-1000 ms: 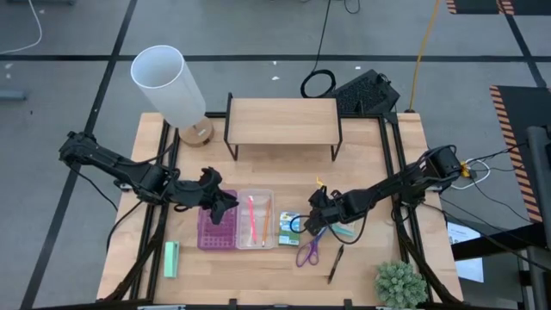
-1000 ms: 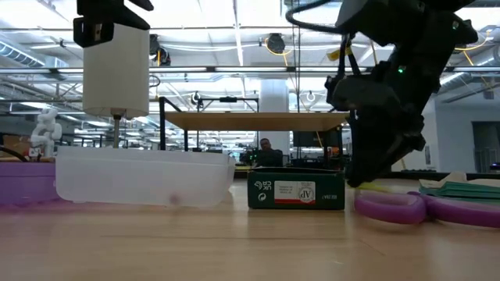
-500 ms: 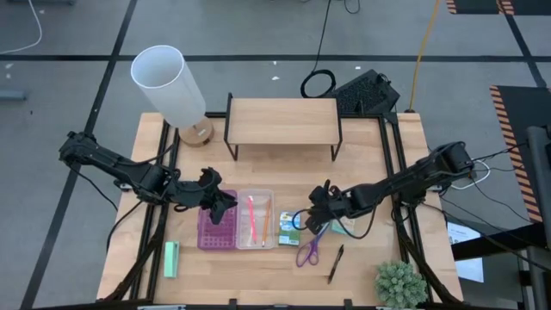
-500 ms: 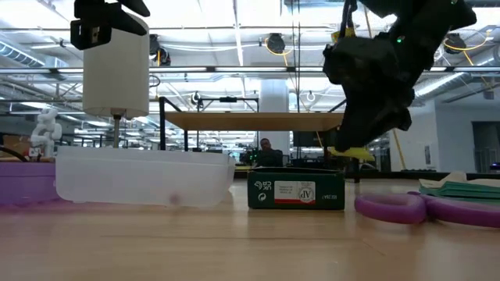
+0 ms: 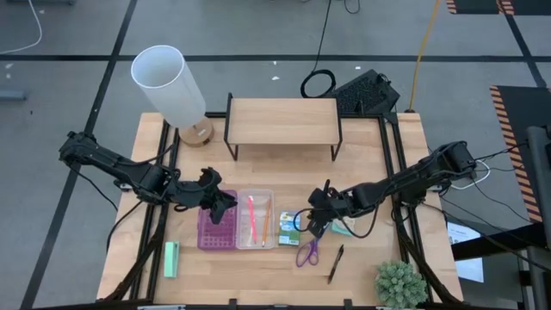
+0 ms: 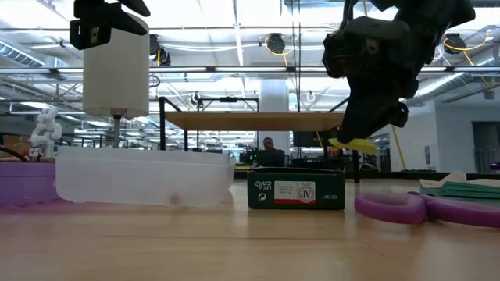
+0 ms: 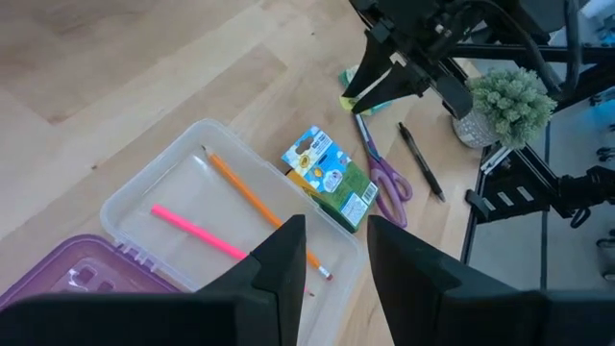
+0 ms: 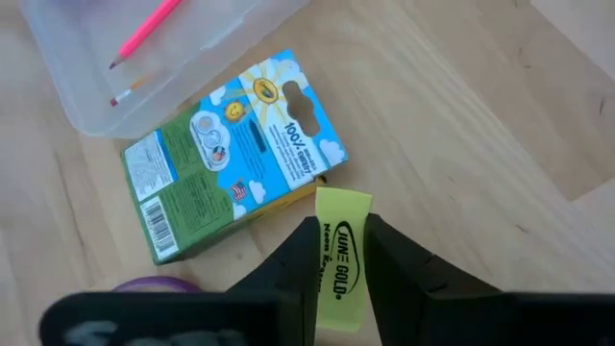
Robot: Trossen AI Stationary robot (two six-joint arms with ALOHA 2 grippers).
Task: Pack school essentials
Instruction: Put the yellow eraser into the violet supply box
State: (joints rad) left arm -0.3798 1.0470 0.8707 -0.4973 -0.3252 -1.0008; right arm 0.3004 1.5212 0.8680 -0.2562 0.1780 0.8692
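My right gripper [image 8: 338,240] is shut on a tiny yellow piece [image 8: 343,207] printed "JUNE GOLD". In the low view it hangs just above the green-blue packet [image 6: 297,190]. That packet [image 5: 288,228] lies flat beside the case's clear half [image 5: 256,218], which holds a pink and an orange pencil [image 7: 197,231]. The purple scissors [image 5: 307,251], black pen [image 5: 335,263] and teal pad [image 5: 344,228] lie on the table near my right gripper [image 5: 312,220]. My left gripper [image 5: 222,202] stays open above the purple half of the case [image 5: 215,228], with nothing between its fingers. My right gripper pinches the yellow piece between its two fingers, on the piece's long sides [image 8: 338,258]. The piece lies along the fingers, and one end [image 8: 343,200] sticks out past the fingertips. The fingers slant down from above. The piece [image 6: 351,144] is lifted clear of the table.
A mint-green block [image 5: 171,258] lies near the front left. A white lamp [image 5: 168,86] and a wooden shelf [image 5: 282,120] stand at the back. A small plant [image 5: 400,284] sits at the front right corner. Bare wood shows in front of the case.
My right gripper has risen with the yellow piece, which was down by the table top and now hangs clear above the packet's height. It has also drifted a little toward the table's left, toward the packet. The left arm has kept still.
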